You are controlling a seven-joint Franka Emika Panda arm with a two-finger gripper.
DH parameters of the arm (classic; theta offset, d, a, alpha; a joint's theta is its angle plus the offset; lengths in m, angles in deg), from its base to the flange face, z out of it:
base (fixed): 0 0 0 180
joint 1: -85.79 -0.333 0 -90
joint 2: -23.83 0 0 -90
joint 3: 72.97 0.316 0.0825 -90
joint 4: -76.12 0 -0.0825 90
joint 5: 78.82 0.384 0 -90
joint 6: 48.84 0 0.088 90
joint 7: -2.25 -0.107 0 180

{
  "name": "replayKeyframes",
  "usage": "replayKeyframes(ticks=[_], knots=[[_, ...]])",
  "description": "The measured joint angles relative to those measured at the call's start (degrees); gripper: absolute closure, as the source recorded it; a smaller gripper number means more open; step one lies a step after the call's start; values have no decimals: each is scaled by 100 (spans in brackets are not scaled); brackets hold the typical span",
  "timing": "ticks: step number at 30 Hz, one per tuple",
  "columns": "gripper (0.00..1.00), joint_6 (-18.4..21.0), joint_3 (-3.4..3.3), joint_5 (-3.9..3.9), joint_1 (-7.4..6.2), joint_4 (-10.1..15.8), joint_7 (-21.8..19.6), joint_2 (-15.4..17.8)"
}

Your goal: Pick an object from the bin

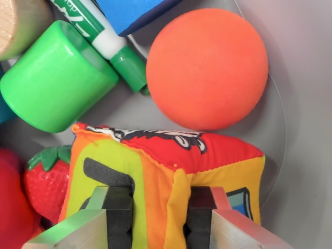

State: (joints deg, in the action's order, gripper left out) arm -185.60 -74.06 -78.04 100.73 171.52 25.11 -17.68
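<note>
Wrist view, looking straight down into grey plastic bin (303, 104). Gripper (160, 212) at bottom edge of frame, black-padded fingers (120, 210) pinching a fold of the soft fabric cube (166, 176) between them, pads pressed into the cloth on both sides. Cube multicoloured: red top panel with black-and-white print, orange and yellow-green side panels, a dark shape on the green face, yellow panel toward the wrist view's right. Sits low in frame, against the bin floor. Touching its upper edge: orange foam ball (207, 67). Nearby: green plastic cylinder (54, 78), green-capped marker (106, 36), blue foam block (135, 13), plastic strawberry (46, 184), wooden piece (21, 23).
</note>
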Motion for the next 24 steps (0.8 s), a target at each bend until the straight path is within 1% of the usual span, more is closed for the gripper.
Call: replayKeyframes(ticks=[9, 15, 24], knots=[[100, 34, 0, 0, 0, 5, 0, 44], [100, 132, 0, 0, 0, 15, 0, 158], [100, 374, -2, 0, 0, 31, 0, 416]])
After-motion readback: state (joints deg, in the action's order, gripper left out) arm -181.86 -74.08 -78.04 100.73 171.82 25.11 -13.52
